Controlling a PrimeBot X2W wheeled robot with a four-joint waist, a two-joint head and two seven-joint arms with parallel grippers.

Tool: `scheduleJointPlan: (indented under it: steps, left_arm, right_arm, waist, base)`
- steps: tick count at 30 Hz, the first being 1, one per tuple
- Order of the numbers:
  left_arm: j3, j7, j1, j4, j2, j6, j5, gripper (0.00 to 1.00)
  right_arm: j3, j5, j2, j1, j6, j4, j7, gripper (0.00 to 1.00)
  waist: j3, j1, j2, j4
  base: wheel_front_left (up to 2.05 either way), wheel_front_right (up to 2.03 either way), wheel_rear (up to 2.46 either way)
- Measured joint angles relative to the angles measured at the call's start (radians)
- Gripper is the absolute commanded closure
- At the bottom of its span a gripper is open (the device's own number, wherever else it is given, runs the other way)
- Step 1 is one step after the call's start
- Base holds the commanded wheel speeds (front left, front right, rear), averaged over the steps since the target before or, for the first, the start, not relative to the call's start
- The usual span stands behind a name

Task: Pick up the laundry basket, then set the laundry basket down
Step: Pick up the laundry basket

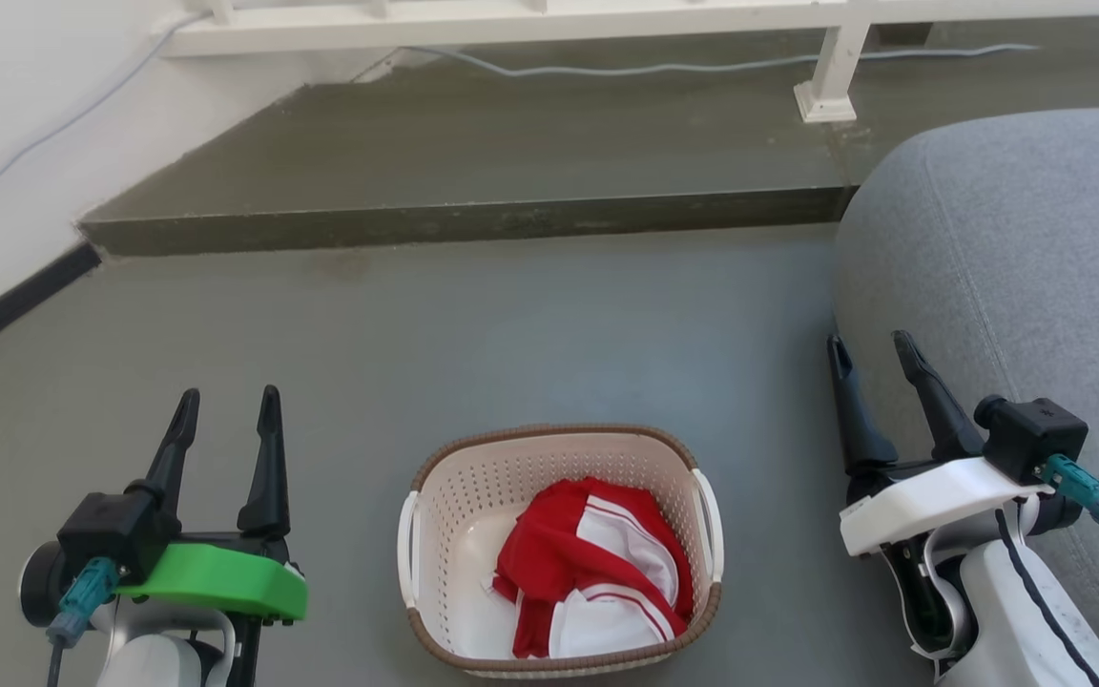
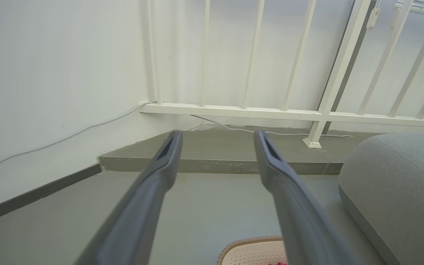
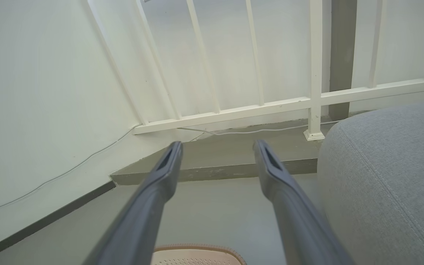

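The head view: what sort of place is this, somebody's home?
Most likely a home living area, or a mock-up of one: a grey upholstered seat, a laundry basket holding red and white clothing on the grey floor, and a white railing along a raised step.

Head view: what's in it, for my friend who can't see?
A cream perforated plastic laundry basket holding red-and-white cloth sits on grey floor between the open left end effector and open right end effector. A grey cushion lies right.
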Motion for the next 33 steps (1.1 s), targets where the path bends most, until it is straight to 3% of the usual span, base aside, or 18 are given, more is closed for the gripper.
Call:
scheduleJointPlan:
  steps: [10, 18, 33]
  left_arm:
    - [0.003, 0.000, -0.034, -0.006, -0.001, -0.003, -0.072, 0.00]
    - [-0.001, 0.000, -0.093, 0.033, -0.002, -0.008, -0.071, 0.00]
    - [-0.060, 0.000, -0.250, 0.174, -0.006, -0.022, -0.062, 0.00]
  right_arm:
    - [-0.031, -0.003, 0.002, -0.027, -0.002, -0.002, 0.000, 0.00]
    - [-0.047, -0.003, 0.005, -0.065, -0.007, 0.004, 0.000, 0.00]
    - [-0.033, -0.003, 0.007, -0.167, 0.006, 0.129, 0.000, 0.00]
  waist:
    - [0.098, 0.0000, 0.0000, -0.013]
    - [0.198, 0.0000, 0.0000, -0.023]
    - [0.393, 0.0001, 0.0000, -0.027]
  base:
    - [0.00, 0.00, 0.00]
    - [0.00, 0.00, 0.00]
    - [0.00, 0.00, 0.00]
